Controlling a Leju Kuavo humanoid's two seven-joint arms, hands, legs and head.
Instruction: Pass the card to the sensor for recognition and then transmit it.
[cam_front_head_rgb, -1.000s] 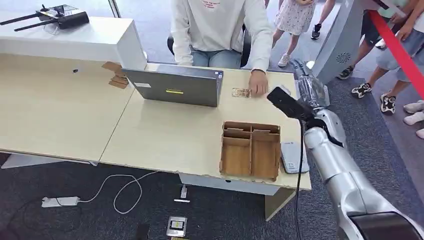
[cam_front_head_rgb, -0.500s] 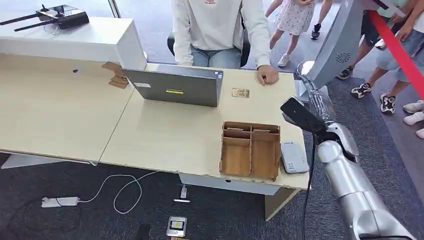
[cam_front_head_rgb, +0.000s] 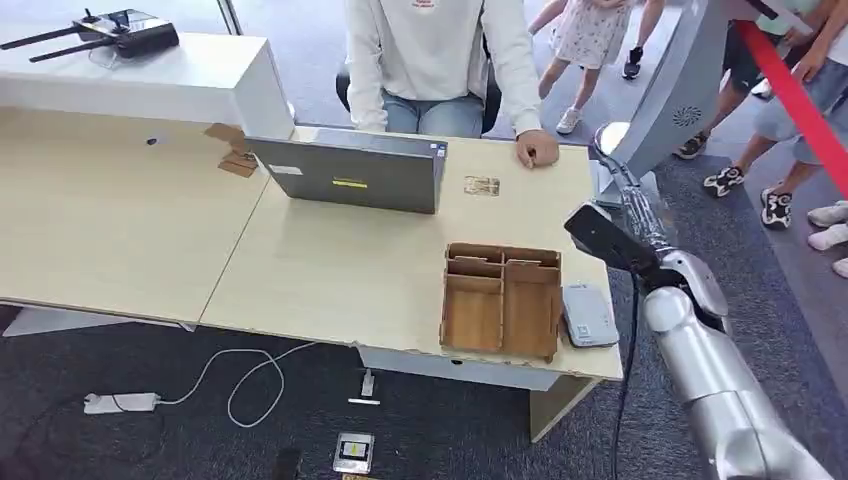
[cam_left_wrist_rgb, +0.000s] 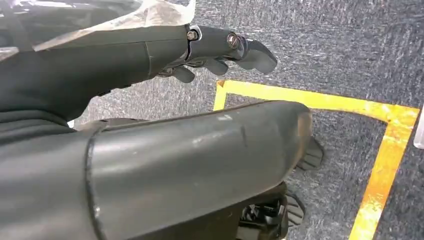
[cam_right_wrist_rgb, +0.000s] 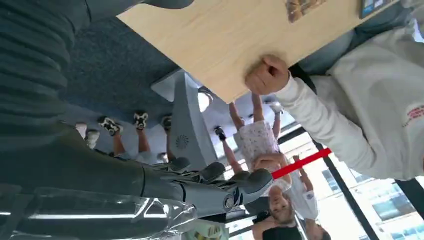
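Off the desk's right edge, right hand (cam_front_head_rgb: 640, 205) hangs empty, fingers loosely apart, card (cam_front_head_rgb: 481, 186) untouched by the laptop (cam_front_head_rgb: 350, 178); next: reach, pinch it, carry to sensor (cam_front_head_rgb: 587, 314).

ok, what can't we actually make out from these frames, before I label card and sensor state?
- Card: head view, too small to read its print; right wrist view, cut off by the picture's edge.
- Grey sensor pad: head view, no light or display legible.
- Right hand: head view, thin and edge-on, finger pose unclear.
- Laptop: its lid faces the camera, so the screen is hidden.
- Left hand: left wrist view, the robot's own arm cover hides its palm.
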